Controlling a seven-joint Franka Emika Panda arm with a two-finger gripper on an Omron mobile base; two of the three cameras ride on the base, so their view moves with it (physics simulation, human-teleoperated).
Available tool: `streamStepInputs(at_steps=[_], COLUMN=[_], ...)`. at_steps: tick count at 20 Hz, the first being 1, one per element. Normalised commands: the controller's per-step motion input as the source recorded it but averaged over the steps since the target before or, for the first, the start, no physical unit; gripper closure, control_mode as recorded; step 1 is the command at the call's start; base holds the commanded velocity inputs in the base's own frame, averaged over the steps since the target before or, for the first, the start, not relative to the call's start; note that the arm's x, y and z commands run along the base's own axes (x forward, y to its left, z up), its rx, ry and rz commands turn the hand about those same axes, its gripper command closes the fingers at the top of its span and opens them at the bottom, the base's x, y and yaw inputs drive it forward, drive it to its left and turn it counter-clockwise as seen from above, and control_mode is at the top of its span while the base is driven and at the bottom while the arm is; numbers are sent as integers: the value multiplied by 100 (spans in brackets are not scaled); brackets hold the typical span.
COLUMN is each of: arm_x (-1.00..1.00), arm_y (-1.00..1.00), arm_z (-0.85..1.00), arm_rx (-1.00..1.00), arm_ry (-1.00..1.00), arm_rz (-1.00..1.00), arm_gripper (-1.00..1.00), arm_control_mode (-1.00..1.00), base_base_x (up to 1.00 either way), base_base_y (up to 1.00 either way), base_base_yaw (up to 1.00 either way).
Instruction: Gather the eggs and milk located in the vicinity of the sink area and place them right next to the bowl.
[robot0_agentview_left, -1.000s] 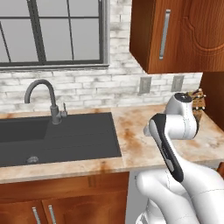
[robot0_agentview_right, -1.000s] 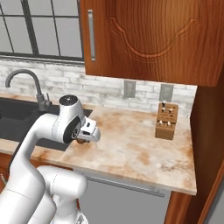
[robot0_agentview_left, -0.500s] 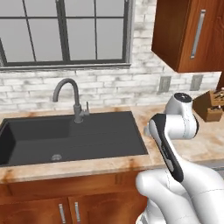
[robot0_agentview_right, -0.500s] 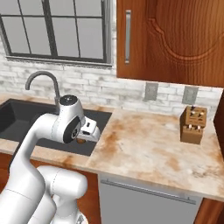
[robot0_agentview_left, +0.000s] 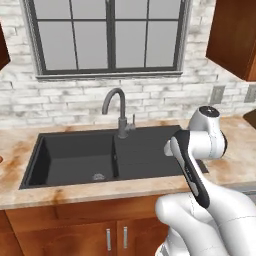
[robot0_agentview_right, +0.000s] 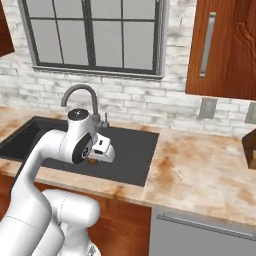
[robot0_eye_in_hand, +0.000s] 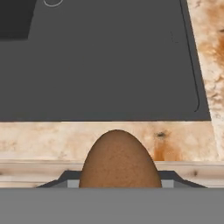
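My gripper (robot0_eye_in_hand: 120, 181) is shut on a brown egg (robot0_eye_in_hand: 120, 159), which bulges up between the two fingertips (robot0_eye_in_hand: 65, 178). In the right base view the gripper (robot0_agentview_right: 93, 160) hangs under the white hand, with the egg (robot0_agentview_right: 92, 161) peeking out below it. It hovers over the front rim of the dark-grey sink (robot0_agentview_right: 131, 150), near the basin's right end. The sink (robot0_agentview_left: 75, 155) has a curved grey faucet (robot0_agentview_left: 114, 100) behind it, and its floor (robot0_eye_in_hand: 109, 65) lies bare beneath the hand. The milk and the bowl are out of view.
Speckled tan counter (robot0_agentview_right: 200, 167) runs to the right of the sink. A dark knife block (robot0_agentview_right: 250, 147) sits at the far right edge. A wooden upper cabinet (robot0_agentview_right: 225, 45) hangs above that counter, and a window (robot0_agentview_left: 110, 37) is behind the faucet.
Both base views have slid along the counter, so the camera has moved left; the sink now sits in the middle. The egg stays clamped in my gripper.
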Motion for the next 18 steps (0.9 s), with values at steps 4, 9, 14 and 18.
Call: streamStepInputs(at_steps=[4,9,14,18], arm_x=[0,0,0,0], arm_y=[0,0,0,0], arm_z=[0,0,0,0], arm_rx=[0,0,0,0], arm_ry=[0,0,0,0], arm_rz=[0,0,0,0], arm_gripper=[100,100,100,100], arm_control_mode=[100,100,100,100], base_base_x=[0,0,0,0], base_base_y=[71,70,67,61], base_base_yaw=[0,0,0,0])
